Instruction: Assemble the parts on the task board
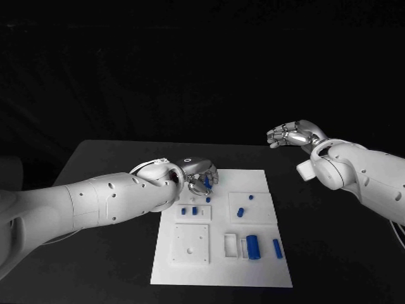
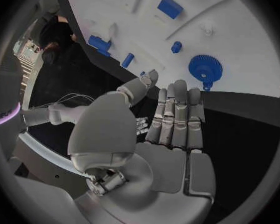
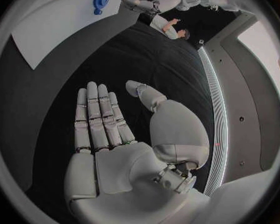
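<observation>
Reaching over the far edge of the task board (image 1: 223,266), the left hand (image 1: 200,175) keeps its fingers (image 2: 177,114) straight and pressed side by side, with the thumb a little apart, and they hold nothing; in the left wrist view the fingertips are just short of the blue gear (image 2: 205,67), which stands on the board near that far edge. The right hand (image 1: 293,135) is lifted over the black table (image 1: 102,158), well apart from the board on its right side, and its fingers (image 3: 97,117) are also straight and close together around nothing. On the board, several blue parts lie in their places: two small blocks (image 1: 192,211) in the left middle field, two small pegs (image 1: 245,206) in the field near the right edge, and a thick cylinder (image 1: 252,244) with a thin bar (image 1: 277,248) beside it toward the near right corner. A white plate with holes (image 1: 190,243) near the left edge has no part in it. I judge the assembly to be at an early stage, because most parts seem loose and not yet joined, though I cannot tell whether the gear is already seated.
</observation>
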`<move>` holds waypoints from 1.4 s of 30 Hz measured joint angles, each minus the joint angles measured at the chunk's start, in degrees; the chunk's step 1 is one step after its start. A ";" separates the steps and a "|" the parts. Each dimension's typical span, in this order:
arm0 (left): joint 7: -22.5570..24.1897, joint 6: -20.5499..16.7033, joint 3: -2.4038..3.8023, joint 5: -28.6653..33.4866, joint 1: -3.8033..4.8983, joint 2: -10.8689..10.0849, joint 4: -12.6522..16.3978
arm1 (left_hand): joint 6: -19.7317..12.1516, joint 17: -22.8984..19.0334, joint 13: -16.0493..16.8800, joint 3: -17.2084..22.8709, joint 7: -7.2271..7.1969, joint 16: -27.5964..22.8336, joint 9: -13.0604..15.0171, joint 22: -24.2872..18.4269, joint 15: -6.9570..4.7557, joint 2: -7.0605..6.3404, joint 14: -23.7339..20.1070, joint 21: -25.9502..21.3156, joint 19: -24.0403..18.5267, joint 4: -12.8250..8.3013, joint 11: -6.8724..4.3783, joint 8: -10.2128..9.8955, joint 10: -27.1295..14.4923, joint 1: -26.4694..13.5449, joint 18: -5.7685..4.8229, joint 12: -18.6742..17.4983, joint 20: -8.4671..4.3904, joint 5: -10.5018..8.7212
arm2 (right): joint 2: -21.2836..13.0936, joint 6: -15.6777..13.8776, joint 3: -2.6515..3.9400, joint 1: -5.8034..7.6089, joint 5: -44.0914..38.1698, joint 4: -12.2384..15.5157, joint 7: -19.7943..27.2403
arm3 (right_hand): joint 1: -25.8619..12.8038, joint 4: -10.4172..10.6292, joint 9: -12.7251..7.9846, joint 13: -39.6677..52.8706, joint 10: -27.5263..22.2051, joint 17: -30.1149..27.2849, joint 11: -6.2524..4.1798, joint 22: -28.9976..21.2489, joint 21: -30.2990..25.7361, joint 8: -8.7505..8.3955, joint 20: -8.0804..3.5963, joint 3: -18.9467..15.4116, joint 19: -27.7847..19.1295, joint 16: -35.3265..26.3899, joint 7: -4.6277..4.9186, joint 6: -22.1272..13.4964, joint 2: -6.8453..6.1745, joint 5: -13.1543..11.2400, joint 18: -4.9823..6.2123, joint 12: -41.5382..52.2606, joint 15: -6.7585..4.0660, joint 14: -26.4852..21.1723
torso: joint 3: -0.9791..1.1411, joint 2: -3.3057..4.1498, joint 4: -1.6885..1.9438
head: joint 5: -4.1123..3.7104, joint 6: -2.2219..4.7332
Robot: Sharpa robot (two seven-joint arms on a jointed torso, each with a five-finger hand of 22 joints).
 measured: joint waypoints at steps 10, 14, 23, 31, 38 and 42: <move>1.28 2.11 -1.41 -5.01 -0.45 1.27 -1.98 | -0.73 0.55 -1.01 -2.91 -1.14 0.89 -0.78 -0.01 -0.30 -0.85 0.91 0.00 1.01 0.59 -0.33 -0.82 1.35 -1.56 0.00 -1.17 -0.20 0.00 | 0.22 0.00 0.00 -0.07 -0.04 0.04 0.00 | 0.00 0.00 0.00 -0.05 0.00 -0.01 0.00 -0.01 0.00 0.00 0.00 0.00 0.00 0.00 0.00 0.00 0.00 0.00 0.00 0.00 0.00 0.00 | 0.02 0.03 -0.02 | 0.06 -0.14; 1.38 2.46 -1.57 -6.87 -0.67 1.67 -3.00 | -0.73 0.59 -1.37 -2.91 -1.14 0.89 -0.90 -0.01 -0.30 -0.84 0.91 0.00 1.01 0.59 -0.32 -0.84 1.35 -1.55 0.00 -1.84 -0.20 0.00 | 0.26 0.01 0.00 -0.07 -0.05 0.10 0.01 | 0.00 0.00 0.00 -0.05 0.00 -0.01 0.00 -0.01 0.00 0.00 0.00 0.00 0.00 0.00 0.00 0.00 0.00 0.00 0.00 0.00 0.00 0.00 | 0.02 0.04 -0.03 | 0.07 -0.18; 1.61 3.21 -1.64 -9.33 -1.35 2.54 -4.66 | 1.75 0.64 -2.72 -2.91 -0.09 0.89 -1.08 -0.02 -0.29 0.44 0.90 -0.45 1.01 0.59 0.33 -0.23 0.69 -0.27 0.00 -3.92 -0.20 0.00 | 0.36 0.01 0.00 -0.08 -0.06 0.15 0.01 | 0.00 0.00 0.00 -0.04 0.00 -0.01 0.00 -0.01 0.00 0.00 0.00 0.00 0.00 0.00 0.00 0.00 0.00 0.00 0.00 0.00 0.00 0.00 | 0.02 0.11 -0.14 | 0.05 -0.31; 1.77 3.53 -1.66 -10.07 -1.88 3.07 -5.94 | 1.96 0.80 -3.45 -2.53 0.11 1.16 -1.60 -0.02 -0.08 1.91 1.11 -0.45 1.52 0.20 0.35 -0.23 0.74 0.47 0.00 -4.38 -0.32 0.00 | 0.45 0.02 0.00 -0.08 -0.07 0.39 0.01 | 0.00 0.00 0.01 -0.04 0.00 -0.01 0.00 0.04 0.00 0.00 0.00 0.00 0.00 0.00 -0.01 0.01 0.00 0.00 0.00 0.00 0.00 0.00 | 0.03 0.10 -0.09 | -0.16 -0.44; 1.80 3.57 -1.64 -10.29 -1.96 3.11 -6.39 | 2.47 1.41 -3.71 -2.36 0.63 2.44 -2.05 -0.03 -0.73 3.25 1.96 -0.45 2.05 -0.44 -0.20 -0.23 3.29 1.23 0.00 -4.38 -0.42 0.00 | 0.39 0.02 0.00 -0.08 -0.07 0.43 0.01 | 0.00 0.00 0.01 -0.04 0.00 -0.01 0.00 0.03 0.00 0.00 0.00 0.00 0.00 0.00 -0.01 0.01 0.00 0.00 0.00 0.00 0.00 0.00 | 0.07 0.07 -0.05 | -0.34 -0.48; 1.81 3.65 -1.63 -10.35 -1.97 3.27 -6.60 | 3.08 1.82 -3.95 -2.05 0.83 3.59 -2.31 -0.03 -0.79 4.28 2.50 -0.45 2.06 -0.75 -0.40 -0.23 4.09 1.68 0.00 -4.38 -0.42 0.13 | 0.43 0.02 0.00 -0.08 -0.08 0.51 0.01 | 0.00 0.00 0.01 -0.04 0.00 0.01 0.00 0.03 0.00 0.00 0.00 0.00 0.00 0.00 -0.01 0.01 0.00 0.00 0.00 0.00 0.00 0.00 | 0.07 0.04 -0.03 | -0.36 -0.48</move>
